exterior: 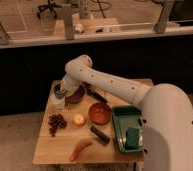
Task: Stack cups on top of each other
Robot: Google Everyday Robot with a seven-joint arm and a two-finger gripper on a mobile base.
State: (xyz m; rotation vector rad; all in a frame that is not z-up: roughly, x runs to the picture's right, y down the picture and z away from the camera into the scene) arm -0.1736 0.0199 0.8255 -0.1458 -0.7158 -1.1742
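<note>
The short white cup (pixel 57 104) stands at the table's left edge. The silver metal cup (pixel 58 91) sits directly above it, at the white cup's rim, between my opening gripper's fingers. The gripper comes down from the arm's elbow (pixel 78 66) and is opening to let go of the silver cup. I cannot tell whether the silver cup rests inside the white cup or just on its rim. The purple bowl (pixel 76 96) is right beside them, partly hidden by the wrist.
On the wooden table (pixel 50 150) are a reddish-brown bowl (pixel 99 113), dark grapes (pixel 55 123), a small orange fruit (pixel 79 119), a black bar (pixel 100 135) and an orange sausage-like item (pixel 80 148). A green tray (pixel 121 125) with a sponge (pixel 133 136) stands at the right.
</note>
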